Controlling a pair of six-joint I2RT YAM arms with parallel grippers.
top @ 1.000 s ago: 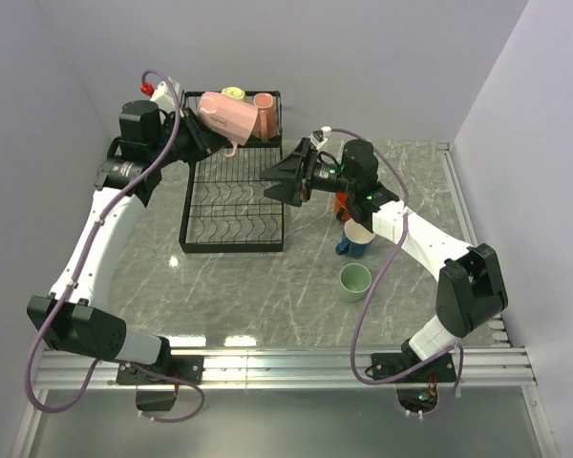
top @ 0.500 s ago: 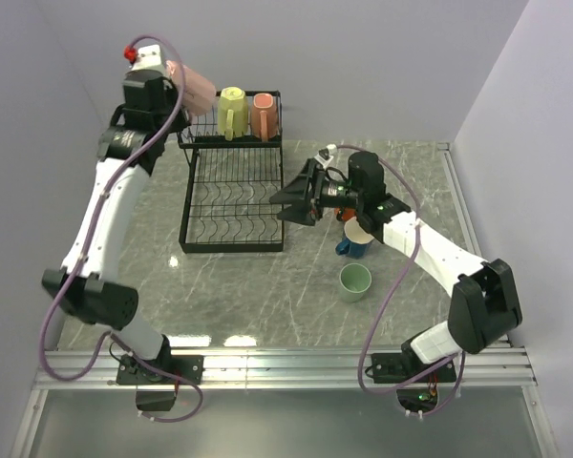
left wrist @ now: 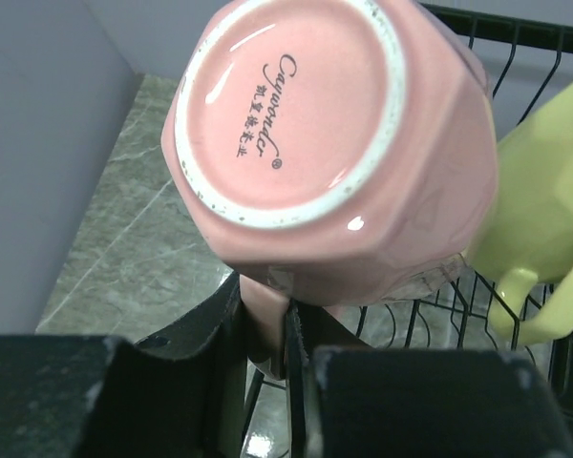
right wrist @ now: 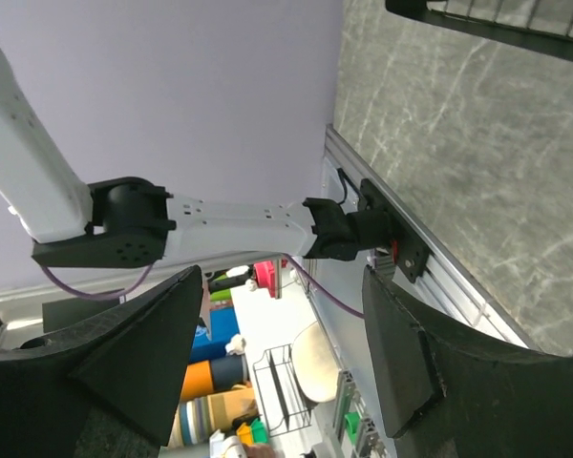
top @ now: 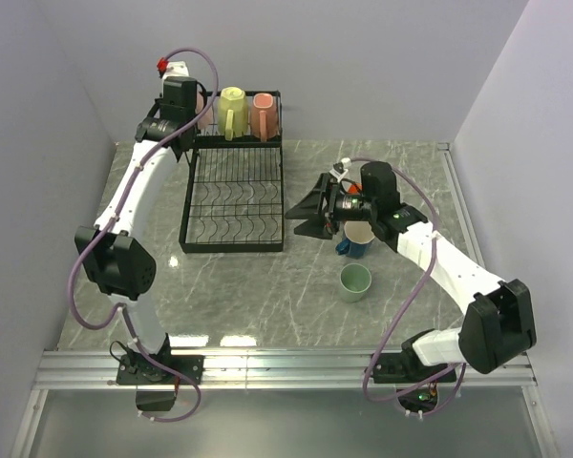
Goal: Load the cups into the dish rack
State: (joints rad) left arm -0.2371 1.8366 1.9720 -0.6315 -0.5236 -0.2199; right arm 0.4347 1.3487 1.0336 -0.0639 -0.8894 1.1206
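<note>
Firstly, pink cup [left wrist: 306,143]: glazed ceramic, rigid, slick, judged chippable. Its handle is pinched by the left gripper [left wrist: 288,324], base up, at the dish rack's [top: 186,215] 11 o'clock corner, close beside the yellow cup [top: 232,107]. The lower tray is seen unoccupied. The right gripper [top: 304,212], fingers spread, is held at the rack's 3 o'clock. The blue cup [top: 356,240] is near; a handle grip is advised.

The right gripper [right wrist: 282,277] is seen with its black fingers [right wrist: 124,372] spread wide at the lower corners, nothing between them. A corner of the dish rack [right wrist: 497,19] is shown at the top right, over the marble table [right wrist: 458,162]. The left arm [right wrist: 124,234] is seen at the left, against a lilac wall [right wrist: 191,86].
</note>
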